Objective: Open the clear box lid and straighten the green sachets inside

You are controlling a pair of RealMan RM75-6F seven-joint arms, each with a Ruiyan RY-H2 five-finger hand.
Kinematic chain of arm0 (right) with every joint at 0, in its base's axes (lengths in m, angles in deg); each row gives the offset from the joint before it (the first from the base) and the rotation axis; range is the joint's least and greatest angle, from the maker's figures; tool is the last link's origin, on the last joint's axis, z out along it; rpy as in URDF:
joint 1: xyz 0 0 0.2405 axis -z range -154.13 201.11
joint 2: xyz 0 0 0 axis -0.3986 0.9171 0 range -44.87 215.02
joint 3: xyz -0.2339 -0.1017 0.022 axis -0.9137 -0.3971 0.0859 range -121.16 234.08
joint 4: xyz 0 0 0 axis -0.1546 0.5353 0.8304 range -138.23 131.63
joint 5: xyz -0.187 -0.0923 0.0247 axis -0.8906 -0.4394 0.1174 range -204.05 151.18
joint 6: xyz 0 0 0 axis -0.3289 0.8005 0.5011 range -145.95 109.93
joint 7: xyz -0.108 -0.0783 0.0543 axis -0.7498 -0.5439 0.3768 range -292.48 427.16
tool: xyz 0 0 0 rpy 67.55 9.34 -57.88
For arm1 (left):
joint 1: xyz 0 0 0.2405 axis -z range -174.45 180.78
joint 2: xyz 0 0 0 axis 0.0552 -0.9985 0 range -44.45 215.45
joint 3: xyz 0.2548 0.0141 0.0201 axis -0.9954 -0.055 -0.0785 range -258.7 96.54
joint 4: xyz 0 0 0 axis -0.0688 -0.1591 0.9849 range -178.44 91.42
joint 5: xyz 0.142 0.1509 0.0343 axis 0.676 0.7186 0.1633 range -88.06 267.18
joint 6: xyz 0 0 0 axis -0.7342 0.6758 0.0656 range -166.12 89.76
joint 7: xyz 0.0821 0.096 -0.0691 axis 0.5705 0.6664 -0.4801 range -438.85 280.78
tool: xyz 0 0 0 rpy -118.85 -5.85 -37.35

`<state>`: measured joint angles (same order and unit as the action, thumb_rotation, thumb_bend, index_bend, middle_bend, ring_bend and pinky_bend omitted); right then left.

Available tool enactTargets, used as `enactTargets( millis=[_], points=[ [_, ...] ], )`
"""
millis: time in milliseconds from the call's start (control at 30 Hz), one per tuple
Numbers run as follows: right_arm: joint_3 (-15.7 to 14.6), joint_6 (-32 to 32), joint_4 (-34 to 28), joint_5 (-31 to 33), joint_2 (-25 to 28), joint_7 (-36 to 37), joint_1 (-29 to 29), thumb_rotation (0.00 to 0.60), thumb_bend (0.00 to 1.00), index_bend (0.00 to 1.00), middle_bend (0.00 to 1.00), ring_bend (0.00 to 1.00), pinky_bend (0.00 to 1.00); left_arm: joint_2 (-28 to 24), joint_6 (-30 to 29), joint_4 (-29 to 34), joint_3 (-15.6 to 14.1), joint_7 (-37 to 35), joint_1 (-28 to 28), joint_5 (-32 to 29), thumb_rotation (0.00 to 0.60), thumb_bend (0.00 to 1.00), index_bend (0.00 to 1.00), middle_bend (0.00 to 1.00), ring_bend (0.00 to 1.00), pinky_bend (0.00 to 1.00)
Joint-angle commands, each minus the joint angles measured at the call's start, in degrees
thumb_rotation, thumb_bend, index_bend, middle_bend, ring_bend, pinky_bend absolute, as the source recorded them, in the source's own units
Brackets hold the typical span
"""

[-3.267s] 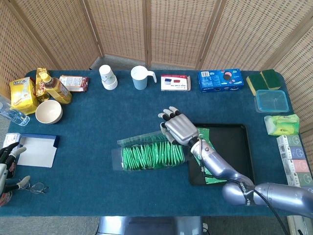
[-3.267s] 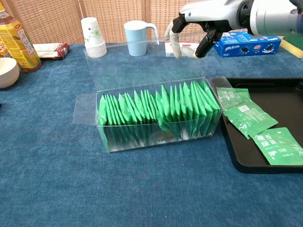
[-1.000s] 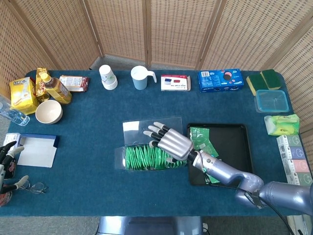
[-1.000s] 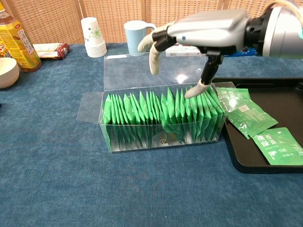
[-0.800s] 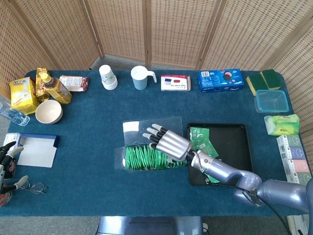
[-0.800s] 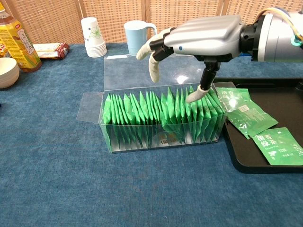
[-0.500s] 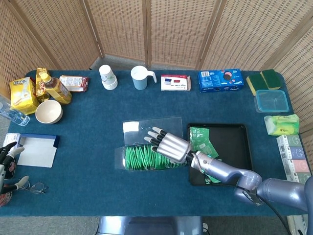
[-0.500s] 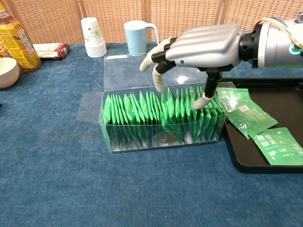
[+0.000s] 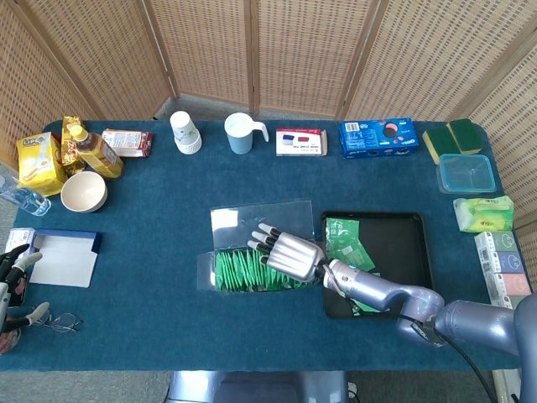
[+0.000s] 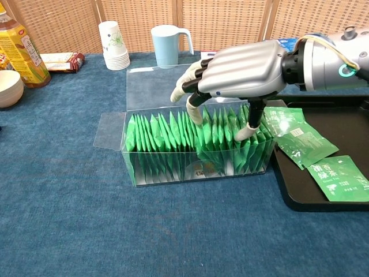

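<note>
The clear box [image 9: 225, 273] [image 10: 173, 164] stands mid-table, packed with a row of upright green sachets [image 9: 243, 270] [image 10: 167, 135]. Its lid [image 9: 260, 217] [image 10: 153, 86] lies open, folded back behind the box. My right hand [image 9: 285, 252] [image 10: 242, 69] is spread palm-down over the right half of the row, holding nothing. Its fingertips [image 10: 196, 114] press among the sachet tops, and the thumb [image 10: 249, 130] touches the sachets at the right end. My left hand [image 9: 13, 273] hangs at the table's far left edge, fingers apart and empty.
A black tray [image 9: 419, 220] [image 10: 291, 199] right of the box holds loose green sachets [image 9: 344, 239] [image 10: 300, 141]. Paper cups [image 9: 185, 132] [image 10: 112, 37], a blue mug [image 9: 242, 133] [image 10: 170, 45] and a blue cookie box [image 9: 377, 137] line the back. A blue-and-white box [image 9: 59, 256] lies near my left hand.
My right hand has come down from above the lid onto the sachets, fingertips sinking into the row. The lid has gone from standing up behind the box to lying back.
</note>
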<state>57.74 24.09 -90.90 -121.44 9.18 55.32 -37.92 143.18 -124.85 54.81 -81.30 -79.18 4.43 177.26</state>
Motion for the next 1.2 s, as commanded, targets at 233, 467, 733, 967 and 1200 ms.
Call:
enactTargets(
  millis=[233,467,733,967,1200],
  points=[
    [0.67,-1.25,0.06,0.77,-0.37,-1.31,-0.73,0.6,0.02,0.36,0.12,0.04,0.0,0.19,0.13,-0.31,-0.03,-0.35,0.07,0.1,0.598,0.16,0.19,0.11,0.12,0.33],
    [1.02,-2.82,0.99,1.37,-1.76,-2.76,-1.61,0.6,0.02,0.36,0.12,0.04,0.0,0.2,0.1,-0.6,0.01,-0.6,-0.01,-0.13,0.597,0.16,0.19,0.11,0.12,0.33],
    [1.33,-3.87,2.04,2.28,-3.06,-4.18,-2.15,0.6,0.02,0.37,0.13,0.04,0.0,0.21,0.04,-1.0,-0.05,-1.09,-0.17,-0.27,0.597,0.16,0.19,0.11,0.12,0.33],
    [1.38,-3.36,2.35,2.92,-3.16,-4.85,-1.75,0.6,0.08,0.37,0.13,0.04,0.0,0.28,-0.02,-1.15,0.03,-1.2,-0.1,-0.14,0.599,0.16,0.19,0.11,0.12,0.33],
    [0.95,-2.68,2.24,2.77,-2.98,-4.33,-1.28,0.6,0.17,0.36,0.13,0.04,0.0,0.23,-0.05,-0.95,0.06,-1.03,-0.01,0.09,0.598,0.16,0.19,0.11,0.12,0.33]
  ],
)
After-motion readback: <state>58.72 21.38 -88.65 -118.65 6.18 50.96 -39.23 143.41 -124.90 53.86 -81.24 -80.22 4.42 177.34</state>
